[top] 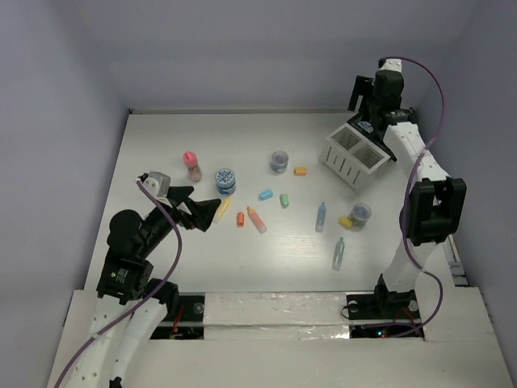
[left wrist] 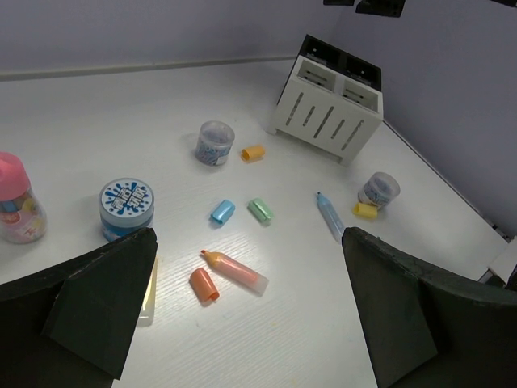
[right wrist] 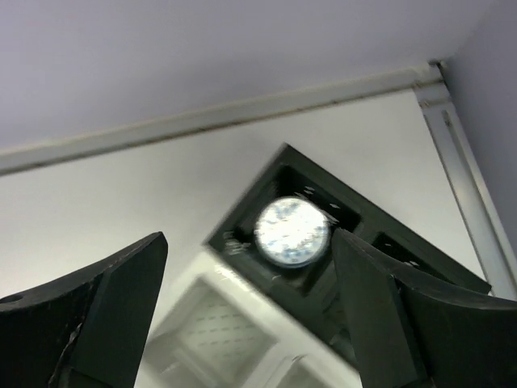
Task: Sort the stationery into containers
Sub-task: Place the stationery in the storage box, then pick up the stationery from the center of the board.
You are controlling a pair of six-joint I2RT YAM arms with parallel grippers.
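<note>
The left gripper [left wrist: 249, 236] and right gripper [right wrist: 249, 236] are held apart. The blue-patterned round pot [top: 225, 179], at the left's one o'clock, is judged light, rigid and slippery, and is best pinched across its sides.

Matt white plastic box [left wrist: 327, 121], black tray [left wrist: 323, 50].

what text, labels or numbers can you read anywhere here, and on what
No word or number reads clearly in any view.
round pot lid: blue marks on white, too small to read.
pink-capped bottle: colourful print, nothing legible.
pot in the black tray: speckled top, blurred, unreadable.
</note>
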